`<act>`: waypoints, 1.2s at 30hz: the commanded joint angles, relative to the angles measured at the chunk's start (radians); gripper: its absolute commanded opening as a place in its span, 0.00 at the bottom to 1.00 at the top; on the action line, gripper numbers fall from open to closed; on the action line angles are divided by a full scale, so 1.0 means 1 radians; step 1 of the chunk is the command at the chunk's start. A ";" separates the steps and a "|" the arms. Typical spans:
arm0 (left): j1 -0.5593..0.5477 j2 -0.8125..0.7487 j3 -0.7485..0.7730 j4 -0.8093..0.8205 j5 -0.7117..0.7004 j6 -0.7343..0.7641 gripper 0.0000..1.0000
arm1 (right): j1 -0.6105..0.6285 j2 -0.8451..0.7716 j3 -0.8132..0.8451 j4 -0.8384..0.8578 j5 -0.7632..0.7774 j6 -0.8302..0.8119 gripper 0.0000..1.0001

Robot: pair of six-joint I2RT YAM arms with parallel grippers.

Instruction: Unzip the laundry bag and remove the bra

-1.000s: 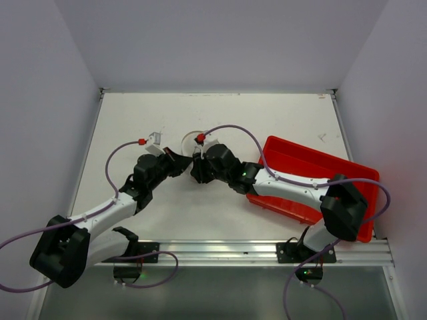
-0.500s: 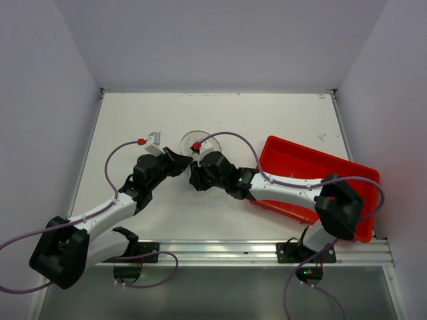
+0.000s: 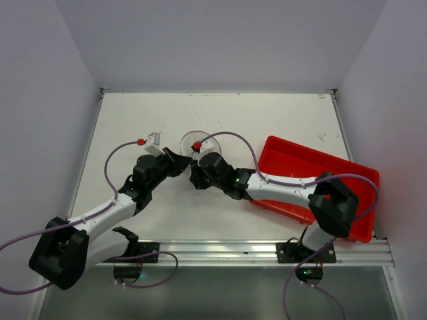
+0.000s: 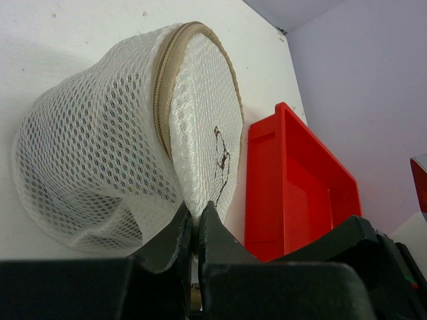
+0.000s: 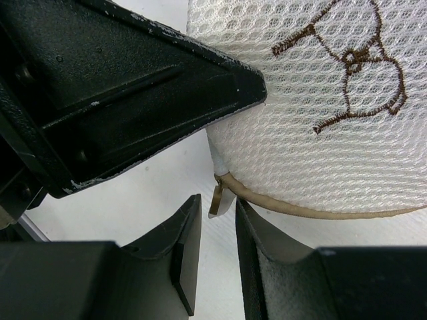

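Evidently unzipping begins — left gripper (image 4: 195, 217) pinches the laundry bag (image 4: 100, 147). Right gripper (image 5: 218, 213) (slightly spread) must clamp the zipper pull (image 5: 217, 197).

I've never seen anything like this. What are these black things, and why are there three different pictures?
They are robots: a left arm and a right arm bolted to a white table. One picture looks down from above; the other two come from a camera on each wrist. On the table are a round mesh laundry bag and a red tray. The left gripper is shut on the bag's rim. The right gripper, slightly open, flanks the zipper pull without clamping it.
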 commanded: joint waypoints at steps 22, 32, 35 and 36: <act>0.003 -0.020 0.001 0.022 -0.030 0.025 0.00 | 0.025 -0.021 0.055 0.027 0.098 0.053 0.26; 0.005 -0.014 0.004 0.020 -0.032 0.026 0.00 | 0.039 -0.035 0.054 0.038 0.117 0.063 0.28; 0.003 -0.014 0.004 0.020 -0.032 0.025 0.00 | 0.041 -0.027 0.061 0.037 0.118 0.068 0.28; 0.005 -0.014 0.004 0.020 -0.032 0.025 0.00 | 0.041 -0.027 0.060 0.044 0.121 0.069 0.28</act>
